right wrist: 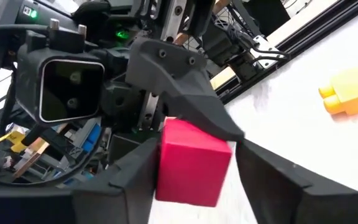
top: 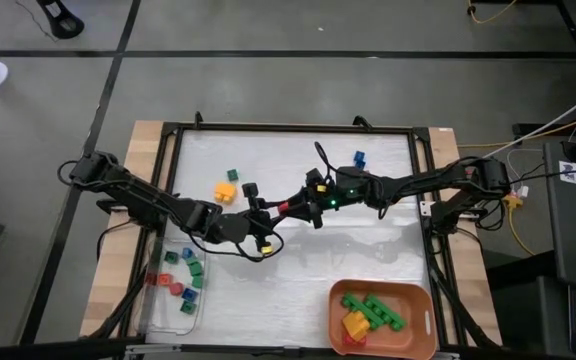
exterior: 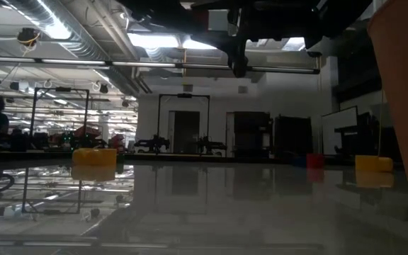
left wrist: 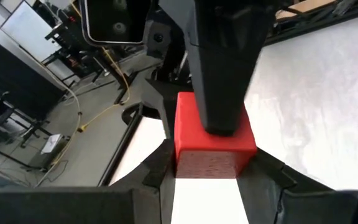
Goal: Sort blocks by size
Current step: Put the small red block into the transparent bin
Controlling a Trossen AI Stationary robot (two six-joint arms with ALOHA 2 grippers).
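handover: a red block (left wrist: 213,140) is being held by the left gripper above mid-table, clear of the table (top: 368,250) surface
left gripper (top: 268,222): its jaws are pinching the red block from one side
right gripper (top: 300,207): its jaws are opening around the same block, from the opposite side
key relation: both jaw sets are being seen on opposite ends of the block, the two arms meeting tip to tip
bins: clear tray (top: 173,283) of small blocks lying nearer the left arm; orange bin (top: 383,318) of longer green (top: 378,309) and yellow bricks nearer the right arm
block: compact cube, smooth hard plastic, so judged as small
loose: yellow brick (top: 226,191), green (top: 233,174) and blue (top: 359,157) blocks are still lying on the glossy white table
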